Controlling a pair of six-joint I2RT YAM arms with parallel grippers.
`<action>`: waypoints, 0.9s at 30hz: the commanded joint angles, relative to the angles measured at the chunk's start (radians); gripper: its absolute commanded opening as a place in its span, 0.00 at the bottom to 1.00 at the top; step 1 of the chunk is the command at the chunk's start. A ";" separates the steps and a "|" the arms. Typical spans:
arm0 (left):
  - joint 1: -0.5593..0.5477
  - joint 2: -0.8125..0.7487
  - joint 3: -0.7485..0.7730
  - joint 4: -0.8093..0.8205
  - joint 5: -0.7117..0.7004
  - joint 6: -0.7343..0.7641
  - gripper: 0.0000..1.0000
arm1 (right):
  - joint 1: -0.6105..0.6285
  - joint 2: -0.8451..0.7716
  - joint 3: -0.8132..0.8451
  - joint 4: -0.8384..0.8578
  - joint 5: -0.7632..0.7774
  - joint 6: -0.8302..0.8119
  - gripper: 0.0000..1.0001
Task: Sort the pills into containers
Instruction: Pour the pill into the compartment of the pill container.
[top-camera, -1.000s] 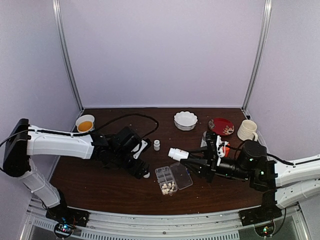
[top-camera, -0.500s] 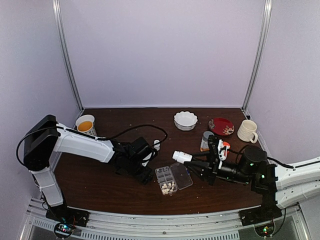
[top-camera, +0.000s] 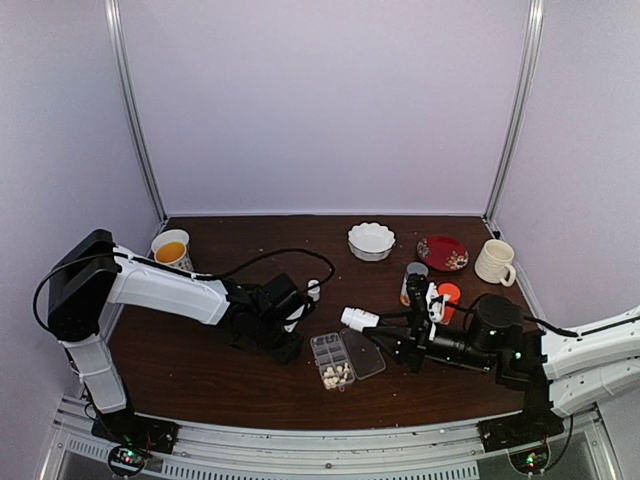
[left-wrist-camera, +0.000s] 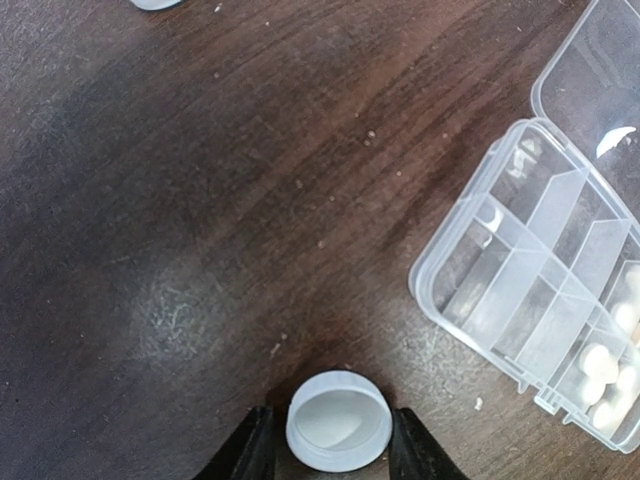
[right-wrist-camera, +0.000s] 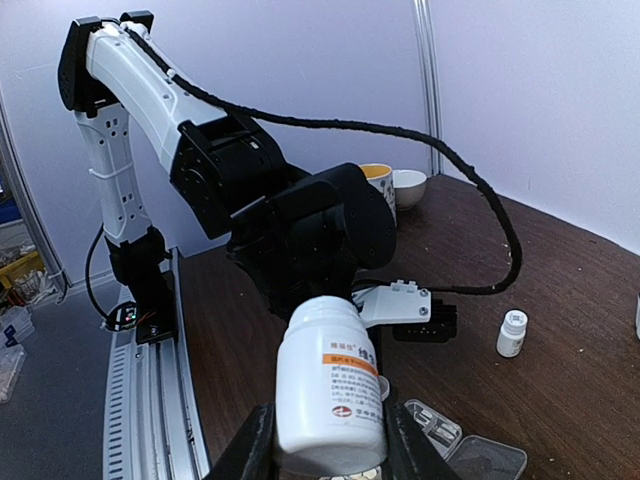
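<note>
Clear containers (top-camera: 323, 348), long axis approx near-far, lid (top-camera: 363, 352) open rightward.

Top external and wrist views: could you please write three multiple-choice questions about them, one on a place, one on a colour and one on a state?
1. Where is the white cap?
A lifted in the air
B on the table, between the left gripper's fingers
C beside the back wall

2. What colour is the small plate at the back?
A red
B blue
C green

3. The right gripper is:
A open and empty
B out of view
C shut on a white bottle

Answers:
1 B: the left wrist view shows the cap flanked by both fingers.
2 A: the top view shows it dark red.
3 C: the right wrist view shows both fingers against the bottle.
</note>
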 joint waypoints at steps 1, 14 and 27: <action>-0.002 0.002 0.008 0.005 -0.015 -0.008 0.41 | -0.006 0.038 -0.018 0.049 0.042 0.063 0.19; -0.003 -0.010 0.003 0.001 -0.030 -0.005 0.33 | -0.010 0.112 0.001 -0.027 0.096 0.128 0.10; -0.008 -0.032 -0.012 0.004 -0.044 -0.011 0.33 | -0.019 0.232 -0.021 0.049 0.034 0.155 0.08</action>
